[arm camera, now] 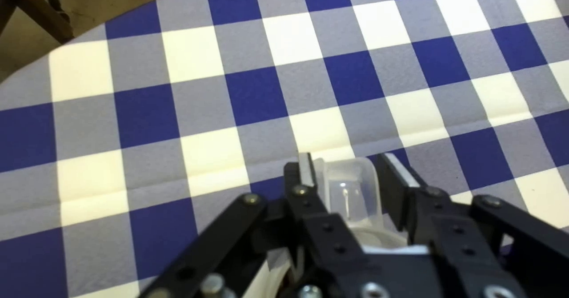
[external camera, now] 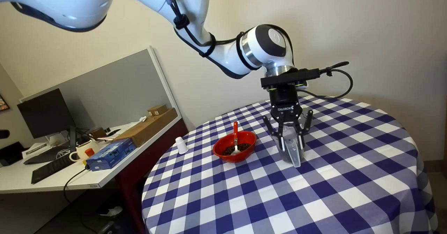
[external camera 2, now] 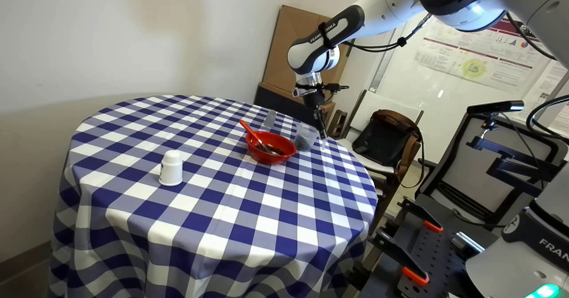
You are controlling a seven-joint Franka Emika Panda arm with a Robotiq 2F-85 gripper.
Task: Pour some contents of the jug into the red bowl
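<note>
- The fingers of the claw [external camera: 292,146] stand part way apart, with the clear handle [arm camera: 353,189] of the jug [external camera 2: 306,136] between them; whether they press on it or leave a sliver of space, I cannot tell.
- In an exterior view the fingers cover much of the jug, and its see-through wall melts into the checked cloth [external camera: 258,195] on the bench [external camera: 342,199].
- In the wrist view the claw's own black linkage blocks most of the jug; the handle and a bit of rim show.
- Dark contents [external camera 2: 303,144] sit low in the jug, too blurred to name.
- Whether the jug's base touches the bench or is slightly off it is unclear.
- The jug is right at the claw: handle in the gap, body just beside the fingertips.
- The red bowl [external camera 2: 270,158] stands apart from the claw; in that exterior view the jug's body comes between them.
- A red-handled spoon [external camera: 236,138] leans over the bowl's rim, among dark bits [external camera: 228,151] too small to identify.
- Farther from the claw, past the bowl, stands a white cup-like object [external camera 2: 171,169].
- A clear glass [external camera 2: 270,118], faint, is apart from the claw.
- The arm [external camera: 227,56] is cut off by the frame in both exterior views.
</note>
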